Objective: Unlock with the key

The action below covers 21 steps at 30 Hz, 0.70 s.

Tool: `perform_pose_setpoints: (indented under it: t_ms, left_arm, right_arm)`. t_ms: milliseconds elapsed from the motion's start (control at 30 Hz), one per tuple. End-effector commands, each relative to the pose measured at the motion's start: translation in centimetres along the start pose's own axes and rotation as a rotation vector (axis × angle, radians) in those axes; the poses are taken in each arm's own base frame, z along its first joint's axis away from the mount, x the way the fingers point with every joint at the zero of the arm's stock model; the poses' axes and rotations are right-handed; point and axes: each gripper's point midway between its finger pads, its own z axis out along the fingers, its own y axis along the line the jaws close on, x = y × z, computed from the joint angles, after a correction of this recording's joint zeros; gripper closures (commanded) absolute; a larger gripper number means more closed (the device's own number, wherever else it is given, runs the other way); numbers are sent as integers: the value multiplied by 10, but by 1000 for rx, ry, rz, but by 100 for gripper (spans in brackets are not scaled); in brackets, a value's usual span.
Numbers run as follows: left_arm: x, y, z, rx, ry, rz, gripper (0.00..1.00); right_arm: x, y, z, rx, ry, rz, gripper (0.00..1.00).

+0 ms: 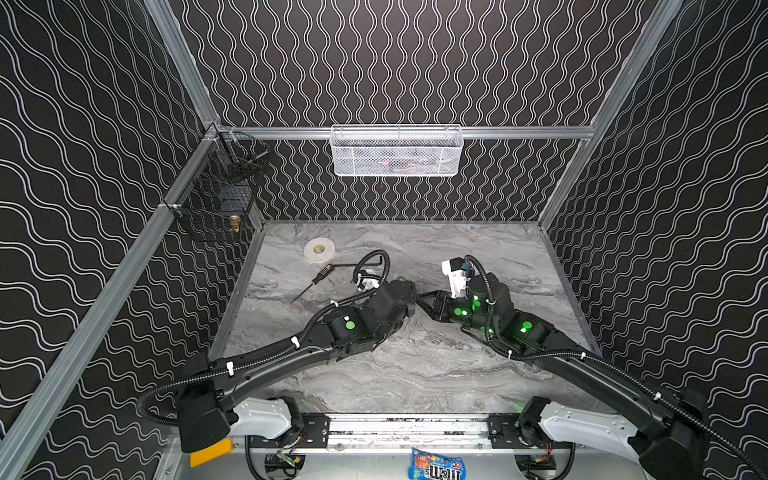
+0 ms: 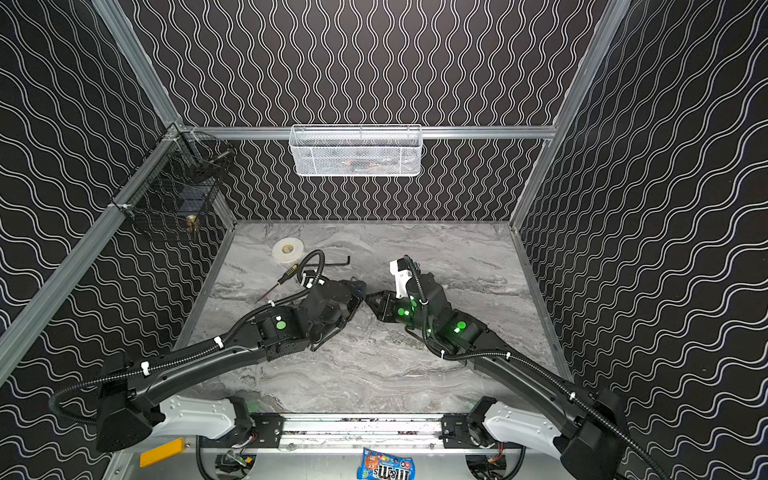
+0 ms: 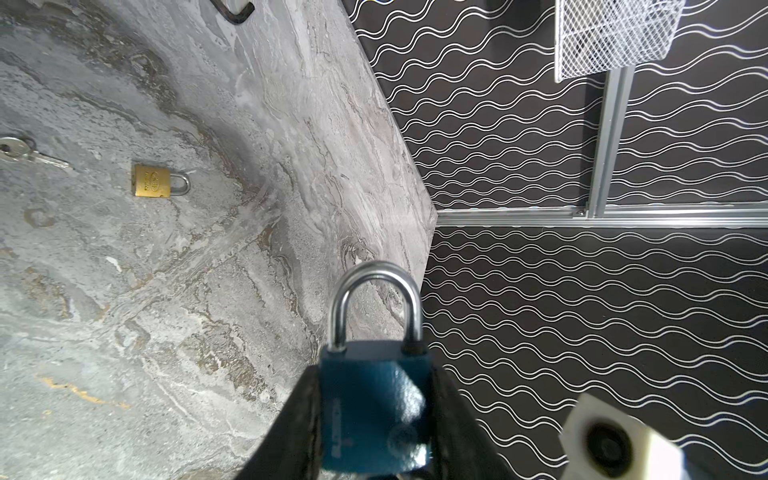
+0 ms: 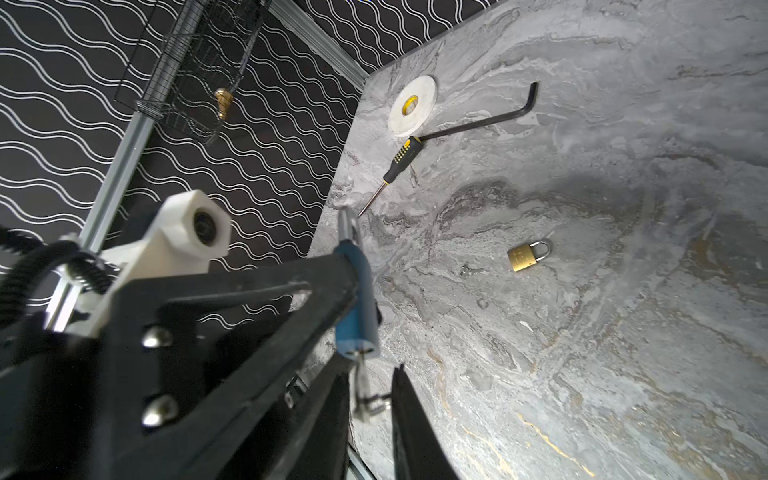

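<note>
The only print that reads clearly is "m&m's" on a blue candy bag at the front edge of the rig. The blue-painted padlock with a rounded steel shackle carries a line of raised lettering along its side, too blurred to make out. A small brass padlock lying flat on the grey marble-patterned tabletop has an oval stamp that is also unreadable.

The left gripper clamps the blue padlock's body between its black pads and holds it above the middle of the tabletop. Both legs of the shackle sit in the body. A thin silver key is pushed into the keyway in its base. The right gripper has its jaws narrowly apart around the key's head; whether they pinch it I cannot tell.

A second small silver key lies near the brass padlock. Further back are a flat white roll of tape, a black-and-yellow-handled screwdriver and a black L-shaped hex key. A white mesh basket hangs on the back rail.
</note>
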Motion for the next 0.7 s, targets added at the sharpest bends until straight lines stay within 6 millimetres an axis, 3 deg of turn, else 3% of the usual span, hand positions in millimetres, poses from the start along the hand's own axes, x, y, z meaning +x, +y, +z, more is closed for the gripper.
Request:
perform_pose_setpoints:
  t_ms: [0, 100, 667]
  left_arm:
    - [-5, -10, -2, 30, -26, -1, 100]
    - [-4, -11, -1, 33, -21, -2, 100]
    - [-5, -13, 0, 21, -34, 39, 100]
  right_arm:
    - [1, -3, 3, 8, 1, 9, 80]
    - [1, -2, 5, -2, 4, 9, 84]
    - [-4, -4, 6, 34, -2, -15, 85]
